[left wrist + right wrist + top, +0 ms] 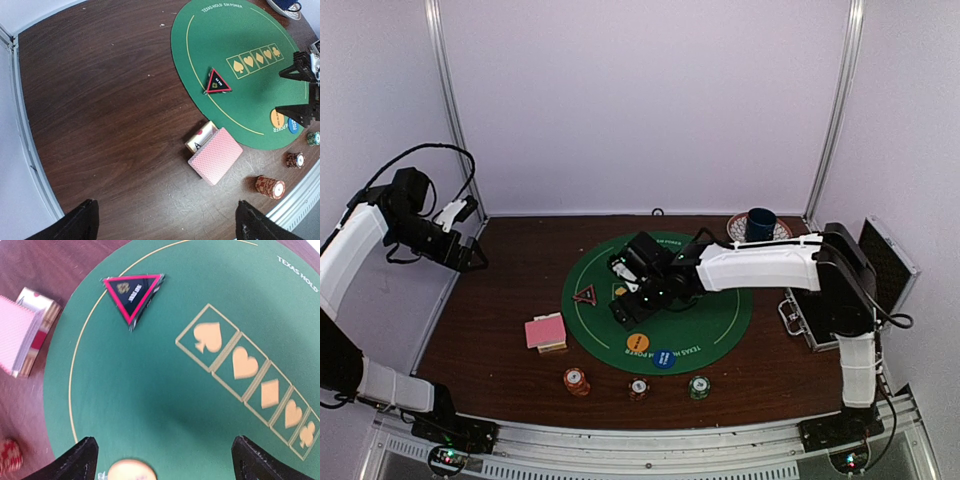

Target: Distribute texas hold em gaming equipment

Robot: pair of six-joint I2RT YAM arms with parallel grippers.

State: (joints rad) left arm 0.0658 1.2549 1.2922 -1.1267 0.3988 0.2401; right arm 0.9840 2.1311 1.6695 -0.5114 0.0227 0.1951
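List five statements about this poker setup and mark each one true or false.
1. The triangle marker lies on the green mat. True.
2. The pink-backed cards lie on the mat. False: they sit on the bare table, left of the mat.
3. The right gripper is shut on a chip. False: it is open and empty above the mat.
4. The orange-red chip stack, dark chip stack and green chip stack stand off the mat, on the wood. True.
5. The left gripper holds the cards. False: it is open and empty, up above the table.
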